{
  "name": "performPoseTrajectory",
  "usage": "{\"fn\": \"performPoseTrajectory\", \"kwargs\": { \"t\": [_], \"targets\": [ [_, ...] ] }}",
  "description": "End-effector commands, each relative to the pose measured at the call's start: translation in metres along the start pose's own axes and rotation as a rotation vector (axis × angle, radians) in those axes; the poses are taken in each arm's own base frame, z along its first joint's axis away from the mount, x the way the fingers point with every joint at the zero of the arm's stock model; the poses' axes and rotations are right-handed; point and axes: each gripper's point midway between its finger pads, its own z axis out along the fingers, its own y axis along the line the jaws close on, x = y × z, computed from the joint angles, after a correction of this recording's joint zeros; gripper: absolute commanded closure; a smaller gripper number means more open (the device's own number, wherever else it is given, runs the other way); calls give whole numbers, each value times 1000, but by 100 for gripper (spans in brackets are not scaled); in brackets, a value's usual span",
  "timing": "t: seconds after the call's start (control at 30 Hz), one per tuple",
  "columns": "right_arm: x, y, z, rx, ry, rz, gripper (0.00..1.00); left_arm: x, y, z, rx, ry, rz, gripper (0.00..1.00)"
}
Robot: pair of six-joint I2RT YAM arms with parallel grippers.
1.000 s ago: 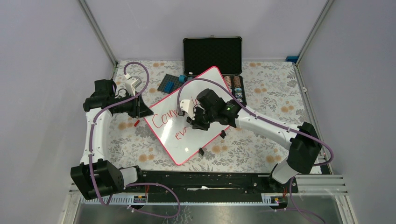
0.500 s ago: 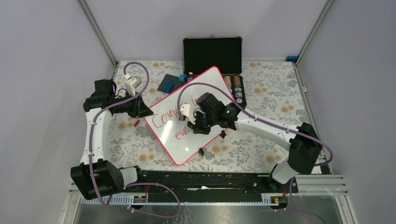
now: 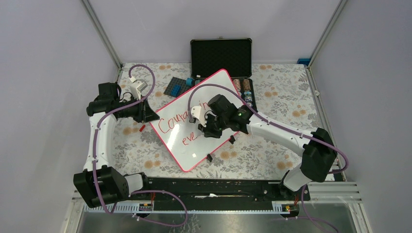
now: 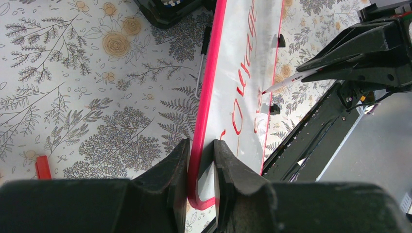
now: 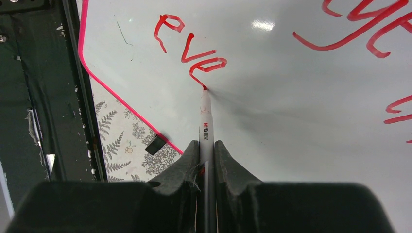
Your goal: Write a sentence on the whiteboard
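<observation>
Red marker strokes make up the sentence (image 3: 170, 124): you can read "Coura" on the upper line and "eve" below it, and part of the rest of the upper line is hidden behind the arm in the top view. The whiteboard (image 3: 194, 148) lies skewed on the floral table (image 3: 286, 97), its far corner just in front of the open black case (image 3: 221, 56). Your left gripper (image 4: 201, 148) is pinched narrow on the board's pink-red frame near its left corner, one finger on either side of the rim. Your right gripper (image 5: 206, 145) is closed tight on the marker (image 5: 205, 116), which sticks out ahead of the fingers. Its red tip touches the board right at the tail of the last "e" on the lower line. In the right wrist view that word runs up and to the left from the tip, and the upper line's strokes lie further off to the right. A small black clip (image 5: 156, 144) sits at the board's edge just beside that gripper.
</observation>
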Motion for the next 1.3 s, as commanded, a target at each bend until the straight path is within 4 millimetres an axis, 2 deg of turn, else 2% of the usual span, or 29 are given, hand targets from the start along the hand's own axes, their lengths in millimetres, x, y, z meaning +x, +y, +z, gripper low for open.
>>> {"fn": "performPoseTrajectory", "kwargs": {
  "t": [0.0,0.23,0.47,0.93,1.27],
  "targets": [
    [-14,-9,-15,38,-37,-23,100,-1,8,2,-24,2,45,99],
    [-38,-9,-26,29,-95,-34,100,-2,7,2,-22,0,46,99],
    [-46,-17,-24,51,-101,-32,100,-2,7,2,-22,-1,48,99],
    [-31,-32,-9,85,-47,-21,100,-1,7,1,-25,1,48,99],
    [-18,-29,-13,83,-33,-16,100,-1,7,2,-24,3,46,99]
  ]
}}
